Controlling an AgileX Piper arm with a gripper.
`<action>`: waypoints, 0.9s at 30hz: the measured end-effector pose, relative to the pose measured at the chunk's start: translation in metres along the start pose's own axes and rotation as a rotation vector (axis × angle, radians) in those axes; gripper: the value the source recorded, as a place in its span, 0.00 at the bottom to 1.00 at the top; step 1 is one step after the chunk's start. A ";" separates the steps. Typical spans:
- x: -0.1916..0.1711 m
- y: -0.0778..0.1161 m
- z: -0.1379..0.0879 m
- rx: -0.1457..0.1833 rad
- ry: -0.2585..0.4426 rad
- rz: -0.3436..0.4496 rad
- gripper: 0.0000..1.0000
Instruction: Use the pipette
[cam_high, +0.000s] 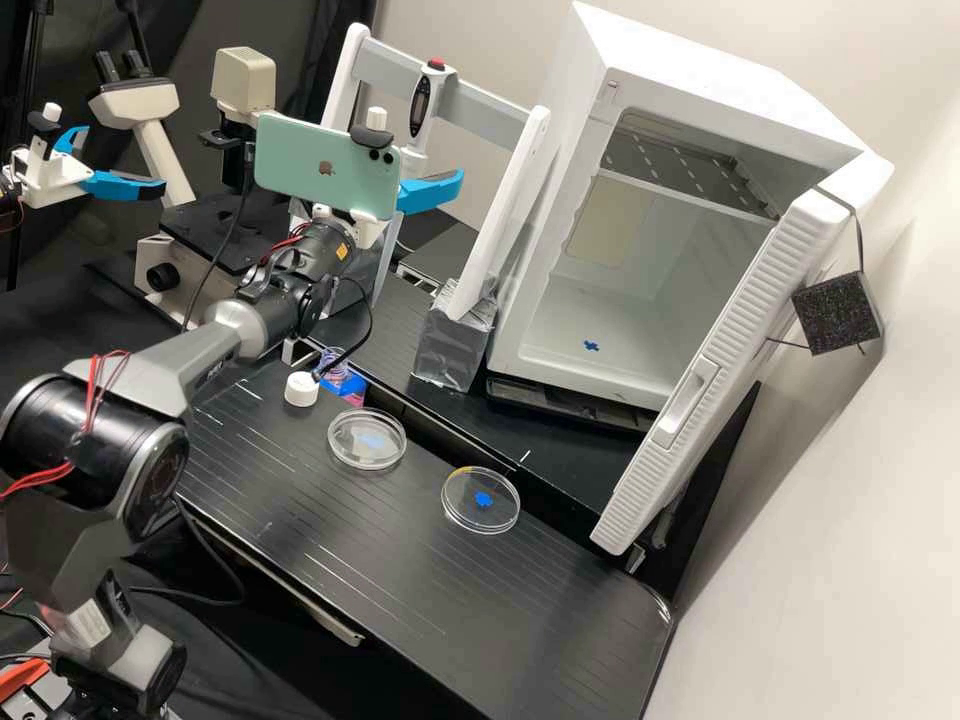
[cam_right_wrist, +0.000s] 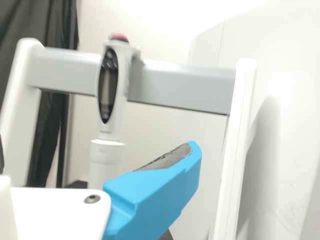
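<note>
Pipette (cam_high: 419, 108) is upright at the far side, on the flat grey crossbar (cam_high: 485, 105) between two smooth white uprights (cam_high: 512, 212). Slim pale plastic body, long dark oval display, rounded red button on top. Gripper (cam_high: 432, 191) is at the far side too, near it: wide, nothing held. Wrist view: angular, glossy blue finger (cam_right_wrist: 152, 192) splayed out, rough dark grey pad bare.

Silver tape, crinkled, wraps the block (cam_high: 452, 340) under the right upright. Bench (cam_high: 370, 550) is black, with thin parallel lines across the top. Two round clear dishes on it: left one (cam_high: 366, 439) shows a pale blue patch, right and nearer one (cam_high: 480, 499) a saturated blue patch. Squat white cylinder (cam_high: 300, 389) is left of both. Far right: boxy white cabinet (cam_high: 590, 330), door (cam_high: 720, 370) open, ribbed edge.
</note>
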 end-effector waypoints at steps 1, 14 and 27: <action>0.005 -0.001 0.000 -0.005 -0.007 -0.008 1.00; 0.043 0.003 0.008 -0.020 -0.061 -0.043 0.00; 0.048 -0.001 -0.002 -0.041 -0.037 -0.052 0.00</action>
